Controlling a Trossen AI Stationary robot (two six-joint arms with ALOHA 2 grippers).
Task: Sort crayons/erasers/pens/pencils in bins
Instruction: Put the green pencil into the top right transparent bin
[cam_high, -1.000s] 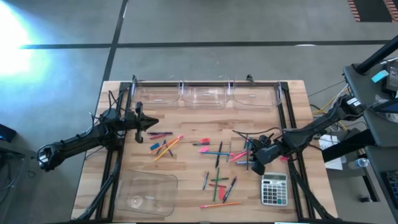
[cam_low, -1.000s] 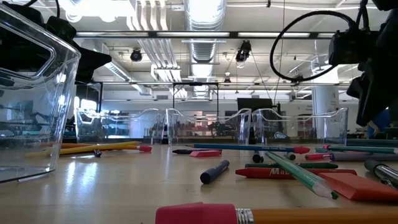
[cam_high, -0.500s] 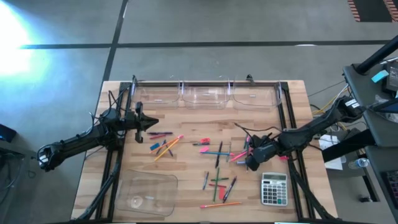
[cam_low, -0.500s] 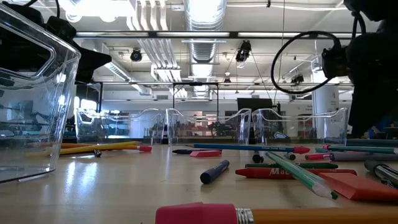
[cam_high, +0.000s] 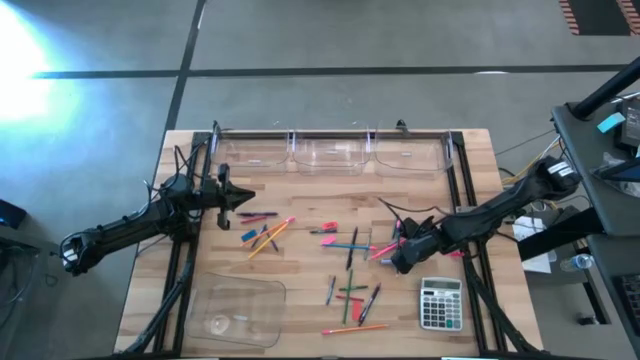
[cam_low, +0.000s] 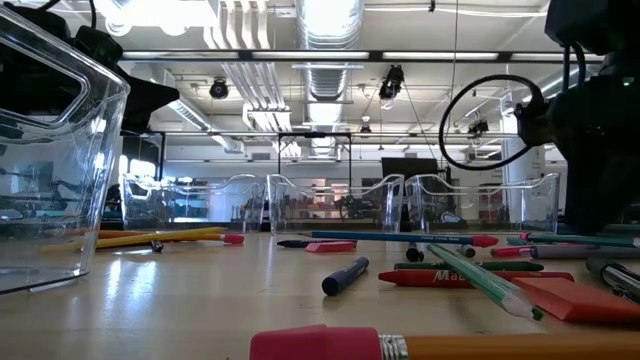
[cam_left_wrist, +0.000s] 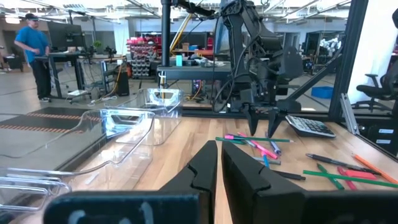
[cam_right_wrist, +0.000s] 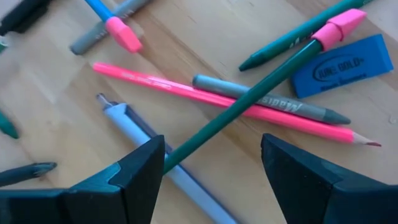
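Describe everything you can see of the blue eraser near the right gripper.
The blue eraser is a small flat rectangular block, matte like rubber, with dark printed lettering on its top face. It lies flat on the wooden table, by the pink end of a green pencil; whether they touch is unclear. The right gripper hovers open nearby, not touching it.

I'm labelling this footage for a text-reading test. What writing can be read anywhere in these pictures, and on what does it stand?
"LION GOLD", as far as it reads, on the blue eraser.
"Maddis...", only partly legible, on the grey crayon.
"Ma...", the rest hidden, on the red crayon.
The calculator keys are too small to read.
No other text can be read.
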